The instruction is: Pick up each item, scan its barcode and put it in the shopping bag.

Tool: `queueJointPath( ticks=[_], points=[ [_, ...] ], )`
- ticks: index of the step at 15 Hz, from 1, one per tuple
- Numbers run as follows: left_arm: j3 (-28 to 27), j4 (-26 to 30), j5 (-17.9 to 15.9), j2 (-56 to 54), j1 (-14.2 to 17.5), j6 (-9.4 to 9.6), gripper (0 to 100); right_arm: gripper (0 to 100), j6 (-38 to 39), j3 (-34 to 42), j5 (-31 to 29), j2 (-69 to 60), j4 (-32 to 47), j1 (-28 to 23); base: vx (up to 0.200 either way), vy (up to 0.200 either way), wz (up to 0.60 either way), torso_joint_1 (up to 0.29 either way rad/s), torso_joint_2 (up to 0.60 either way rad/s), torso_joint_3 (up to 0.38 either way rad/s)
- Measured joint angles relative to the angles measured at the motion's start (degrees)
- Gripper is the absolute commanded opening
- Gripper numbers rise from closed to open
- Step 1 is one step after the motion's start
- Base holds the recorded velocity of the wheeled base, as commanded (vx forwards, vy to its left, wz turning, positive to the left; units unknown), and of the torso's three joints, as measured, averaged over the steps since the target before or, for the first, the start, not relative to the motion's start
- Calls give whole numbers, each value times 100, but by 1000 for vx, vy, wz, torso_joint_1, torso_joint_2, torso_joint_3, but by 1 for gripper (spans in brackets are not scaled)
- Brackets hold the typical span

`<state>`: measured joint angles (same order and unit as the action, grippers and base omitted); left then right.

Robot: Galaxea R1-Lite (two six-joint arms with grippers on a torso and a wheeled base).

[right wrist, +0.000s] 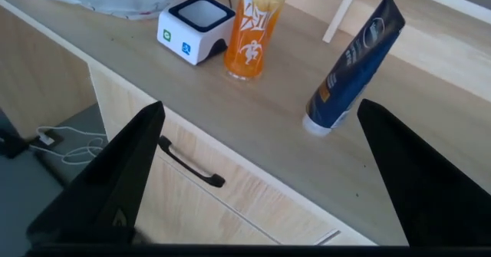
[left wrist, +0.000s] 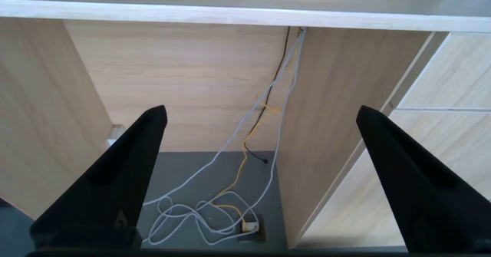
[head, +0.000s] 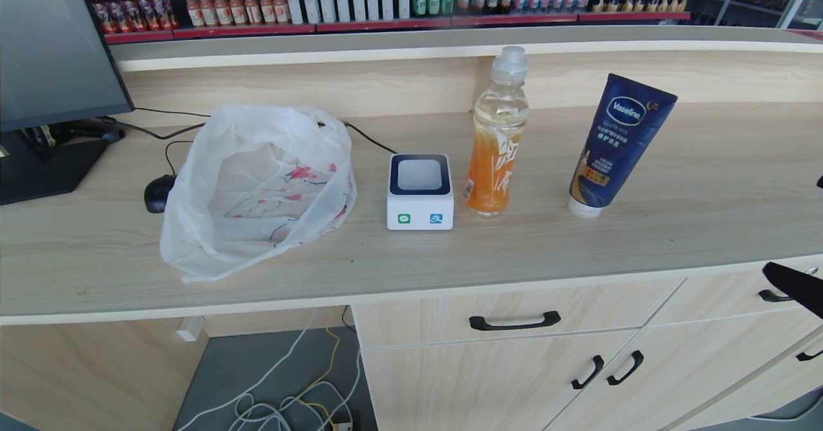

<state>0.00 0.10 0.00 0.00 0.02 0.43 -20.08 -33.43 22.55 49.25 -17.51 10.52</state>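
On the wooden counter [head: 578, 244] a white plastic shopping bag [head: 257, 186] lies open at the left. A small white scanner box [head: 419, 191] sits to its right. Beside it stands an orange drink bottle [head: 496, 135], then a dark blue tube [head: 617, 145] upright on its cap. My right gripper [right wrist: 261, 180] is open, in front of the counter and a little above it, short of the bottle [right wrist: 257, 27] and the tube [right wrist: 354, 69]; one of its fingers [head: 794, 285] shows at the right edge. My left gripper [left wrist: 261, 180] is open below the counter's front edge, holding nothing.
A monitor [head: 51, 45] and a black mouse [head: 157, 193] stand at the counter's far left, with a cable running behind the bag. A raised ledge [head: 450, 48] backs the counter. Drawers with black handles [head: 514, 321] are below; loose cables [left wrist: 222, 203] lie on the floor.
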Motion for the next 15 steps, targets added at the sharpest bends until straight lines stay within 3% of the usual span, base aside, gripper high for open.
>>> queueJointPath(
  ticks=[3,5,8,10,11,15],
  points=[
    [0,0,0,0,-2,1,100,100,-113,-94,-121,489,-149,83,0,0,0,0,0,0],
    [0,0,0,0,-2,0,100,100,-327,-279,-628,859,-379,450,0,0,0,0,0,0],
    [0,0,0,0,0,4,100,100,-258,-467,-2198,1392,-1074,1527,0,0,0,0,0,0],
    [0,0,0,0,0,1,100,100,144,-488,-3739,1755,-1630,2325,0,0,0,0,0,0],
    [0,0,0,0,-2,1,100,100,513,-488,-4195,1941,-1922,2619,0,0,0,0,0,0],
    [0,0,0,0,-2,1,100,100,957,-435,-4776,2625,-3472,2964,0,0,0,0,0,0]
  ],
)
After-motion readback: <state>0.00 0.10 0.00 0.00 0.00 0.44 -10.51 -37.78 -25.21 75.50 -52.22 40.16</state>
